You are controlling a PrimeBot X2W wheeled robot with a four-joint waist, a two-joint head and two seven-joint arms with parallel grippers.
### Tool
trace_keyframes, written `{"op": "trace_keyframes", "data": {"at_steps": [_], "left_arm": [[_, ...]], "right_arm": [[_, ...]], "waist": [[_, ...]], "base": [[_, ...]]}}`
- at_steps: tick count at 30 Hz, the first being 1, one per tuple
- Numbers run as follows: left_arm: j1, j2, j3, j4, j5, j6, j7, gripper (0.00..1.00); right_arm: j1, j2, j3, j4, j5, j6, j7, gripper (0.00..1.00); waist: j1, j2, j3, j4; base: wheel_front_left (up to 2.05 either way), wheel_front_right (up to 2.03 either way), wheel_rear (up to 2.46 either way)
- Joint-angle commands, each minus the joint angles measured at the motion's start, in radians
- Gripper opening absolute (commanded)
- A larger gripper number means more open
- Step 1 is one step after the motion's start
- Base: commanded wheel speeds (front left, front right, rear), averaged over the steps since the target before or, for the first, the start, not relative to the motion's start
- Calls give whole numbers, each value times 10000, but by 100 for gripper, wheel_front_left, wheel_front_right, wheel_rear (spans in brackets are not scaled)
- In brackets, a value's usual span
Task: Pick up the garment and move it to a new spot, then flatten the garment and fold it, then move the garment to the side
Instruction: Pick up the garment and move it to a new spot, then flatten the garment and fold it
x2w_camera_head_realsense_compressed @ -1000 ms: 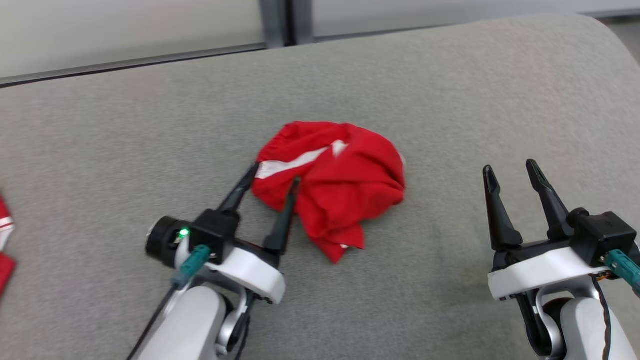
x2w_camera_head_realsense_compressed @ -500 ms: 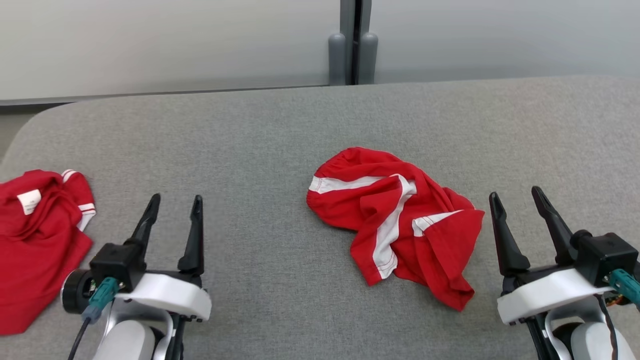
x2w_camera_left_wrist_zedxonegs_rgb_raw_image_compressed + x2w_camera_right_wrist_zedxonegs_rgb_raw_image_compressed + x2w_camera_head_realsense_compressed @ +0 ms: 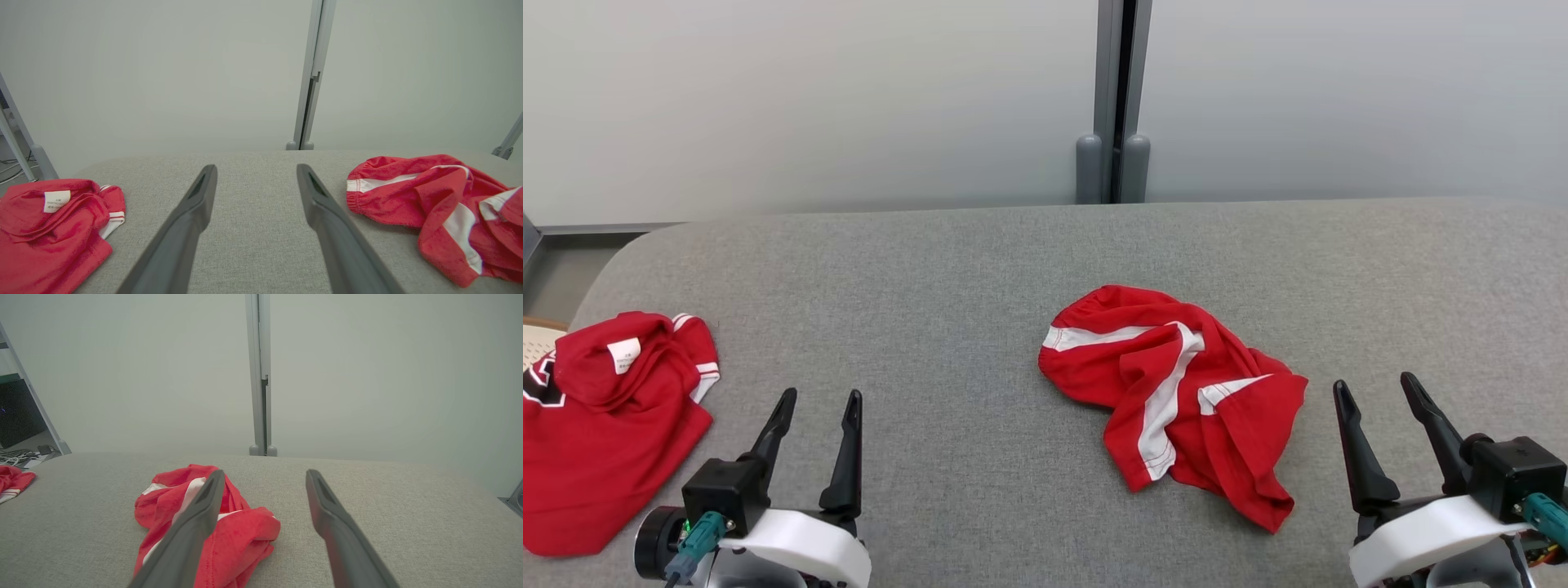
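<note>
left gripper [image 3: 821, 394] was released: jaws wide, nothing between them, well above bare grey padded tabletop [image 3: 947, 269] at the near edge. right gripper [image 3: 1374, 381] was the same, jaws apart and empty, just beside the right hem of the heap.

red shorts [image 3: 1176, 392] lay crumpled centre-right on the table, between the two grippers and nearer the right one. Elastic waistband was at the far-left end, white side stripes twisted across the top. Not flattened, not folded.

A second red garment, a jersey [image 3: 605, 433], sat bunched at the left edge, well apart from the shorts and near the left gripper.

Risks, my read:
- same colour on both garments, so the left arm could grab the jersey instead
- a pinch into the heap could catch several layers, so it lifts as a wad and won't spread
- a low approach could snag fingertips in the soft tabletop

Writing: white tag [image 3: 623, 355] at the jersey neck had printed lines, too small to read. Black-and-white print [image 3: 538, 384] was cut off at the edge. No brand was legible on the shorts.
</note>
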Motion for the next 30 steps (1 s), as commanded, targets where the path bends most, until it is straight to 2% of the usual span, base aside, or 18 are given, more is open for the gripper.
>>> {"op": "trace_keyframes", "data": {"at_steps": [1,23,30], "left_arm": [[169,86,-13,-104,2,103,40,100],[490,185,-273,-396,-4,300,146,100],[313,161,-342,-398,-6,338,159,100]], "right_arm": [[172,-22,-29,-115,-32,1,77,100],[462,30,29,-268,-28,1,341,100],[467,-48,648,142,86,1,638,100]], "waist": [[0,-1,-154,-2],[0,-1,-300,19],[0,-1,-178,129]], "base": [[0,0,0],[0,0,0],[0,0,0]]}}
